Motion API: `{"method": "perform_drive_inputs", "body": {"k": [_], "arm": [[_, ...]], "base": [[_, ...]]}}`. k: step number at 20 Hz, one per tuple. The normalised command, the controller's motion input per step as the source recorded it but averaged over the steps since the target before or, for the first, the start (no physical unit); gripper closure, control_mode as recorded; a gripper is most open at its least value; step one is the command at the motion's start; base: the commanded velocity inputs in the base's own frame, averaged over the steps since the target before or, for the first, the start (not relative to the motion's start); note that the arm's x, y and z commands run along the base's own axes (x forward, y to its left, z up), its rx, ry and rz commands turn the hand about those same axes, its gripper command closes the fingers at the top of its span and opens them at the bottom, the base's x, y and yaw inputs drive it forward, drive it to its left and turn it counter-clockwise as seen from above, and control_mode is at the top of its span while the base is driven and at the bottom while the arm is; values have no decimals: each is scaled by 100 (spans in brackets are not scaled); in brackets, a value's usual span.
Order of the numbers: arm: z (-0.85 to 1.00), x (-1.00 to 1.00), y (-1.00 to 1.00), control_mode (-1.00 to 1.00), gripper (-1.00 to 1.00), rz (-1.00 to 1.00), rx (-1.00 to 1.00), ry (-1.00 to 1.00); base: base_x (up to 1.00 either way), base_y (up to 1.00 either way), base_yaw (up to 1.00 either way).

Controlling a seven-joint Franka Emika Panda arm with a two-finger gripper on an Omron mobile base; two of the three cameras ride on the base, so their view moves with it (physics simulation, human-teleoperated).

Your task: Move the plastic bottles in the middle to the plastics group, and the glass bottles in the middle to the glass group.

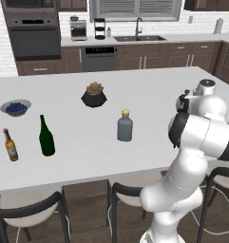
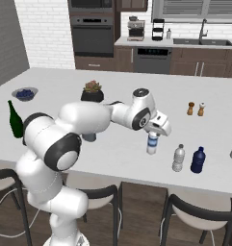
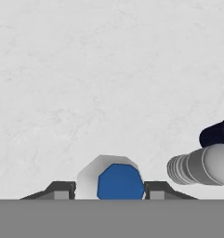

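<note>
Gripper hangs over the near right part of the island, fingers pointing down, open around the top of the blue-label water bottle. In the hand view the bottle sits squarely between the two finger tips, one at each side of it. From the right base view its base looks level with the countertop; cannot tell whether it rests on it or hangs just clear.

Just to the right stands the greyish water bottle, and just beside that the dark blue bottle. In the hand view both lie at the right edge, the grey one cut off, the dark one only a sliver.

Squat grey-blue bottle with tan stopper stands mid-island, well apart from the gripper; in the right base view the arm covers most of it. Far left: green wine bottle and brown beer bottle, near each other.

Island top is pale, speckled stone. Potted succulent and bowl of blueberries behind. Two small shakers further back on the right. Dark cabinets, wall oven, sink along the back wall.
</note>
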Motion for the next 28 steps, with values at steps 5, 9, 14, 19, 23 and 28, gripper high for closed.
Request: {"method": "perform_drive_inputs", "body": {"k": [5, 9, 14, 19, 23, 28], "arm": [[0, 0, -56, -100, 100, -13, 0, 0], [0, 0, -53, -100, 100, -13, 0, 0], [0, 0, -33, -100, 100, -8, 0, 0], [-3, 0, -16, -100, 100, -5, 0, 0], [0, 0, -4, -100, 100, -1, 0, 0], [-10, 0, -1, -100, 100, 0, 0, 0]], "base": [[0, 0, 0], [0, 0, 0], [0, 0, 0], [0, 0, 0], [0, 0, 0], [0, 0, 0]]}}
